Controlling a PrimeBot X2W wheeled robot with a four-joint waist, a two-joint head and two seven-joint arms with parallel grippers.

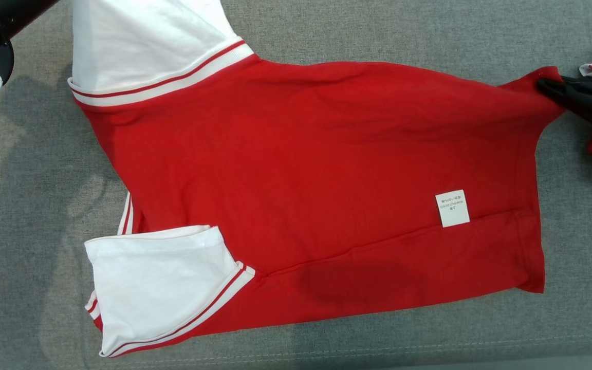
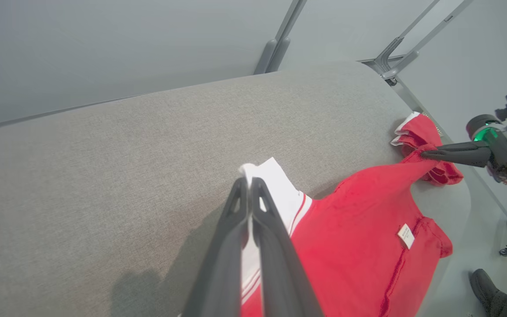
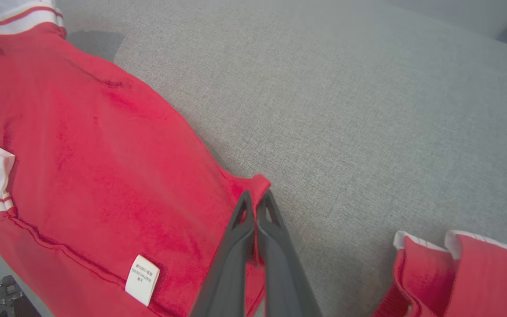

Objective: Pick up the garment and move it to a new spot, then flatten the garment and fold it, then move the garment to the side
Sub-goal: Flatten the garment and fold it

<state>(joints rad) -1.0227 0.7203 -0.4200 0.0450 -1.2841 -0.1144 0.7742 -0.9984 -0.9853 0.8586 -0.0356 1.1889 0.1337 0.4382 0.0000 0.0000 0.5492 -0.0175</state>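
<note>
The head camera looks almost straight down on the grey table (image 1: 378, 31), near enough that the red shirt (image 1: 316, 169) takes up most of its frame. The left wrist camera sits low behind the left gripper (image 2: 249, 181) at the sleeve end, facing slantwise across the table toward the wall (image 2: 104, 44), with the right gripper (image 2: 425, 154) at its right. The right wrist camera hangs close over the hem corner, facing back toward the sleeves. All three share the shirt's white label (image 1: 451, 208).
</note>
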